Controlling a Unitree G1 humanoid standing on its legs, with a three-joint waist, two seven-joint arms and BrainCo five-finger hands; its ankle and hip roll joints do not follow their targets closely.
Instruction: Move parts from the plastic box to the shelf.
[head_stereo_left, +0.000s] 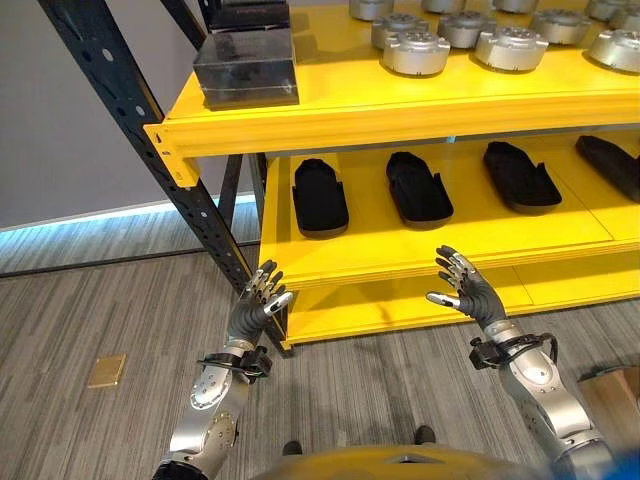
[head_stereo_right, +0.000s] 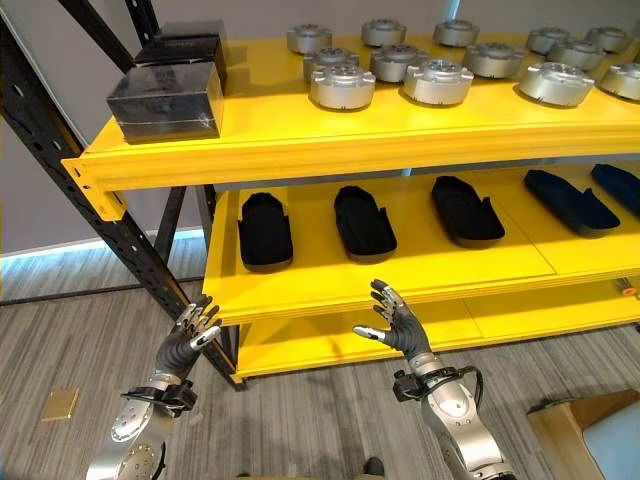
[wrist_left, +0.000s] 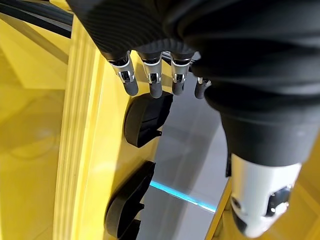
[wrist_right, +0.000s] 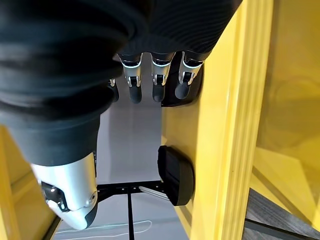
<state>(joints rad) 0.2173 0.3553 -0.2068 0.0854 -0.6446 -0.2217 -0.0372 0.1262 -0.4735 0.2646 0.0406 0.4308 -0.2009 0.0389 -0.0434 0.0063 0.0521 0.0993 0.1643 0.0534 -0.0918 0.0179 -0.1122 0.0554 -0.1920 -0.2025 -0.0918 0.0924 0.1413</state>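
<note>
No legible writing or labels anywhere on the shelf (head_stereo_right: 300, 130) or on what is lying on it. Left hand (head_stereo_left: 257, 300) hovering with fingers relaxed and spread, grasping nothing, just in front of the dark upright post (head_stereo_left: 150, 150) at the shelf's corner. Right hand (head_stereo_right: 398, 322) likewise raised with fingers straight and released, carrying nothing, hanging just before the front edge of the middle yellow board.

Lying directly beyond both hands, on that middle board: a row of black elongated tray-like parts (head_stereo_right: 364, 222), matte, rounded at the ends, shaped somewhat like shoe soles with raised rims, set side by side and apart from each other. Showing past the left hand's fingertips (wrist_left: 155, 90) in the left wrist view, two of these; past the right hand's fingertips (wrist_right: 158, 92) in the right wrist view, another two.

Sitting higher, above both hands on the top board: round silver metal parts (head_stereo_right: 342, 85), disc-shaped with stepped tops, arranged in rows. Standing up and to the left of the left hand, at the top board's end: dark translucent boxes (head_stereo_right: 165, 100), one behind the other.
</note>
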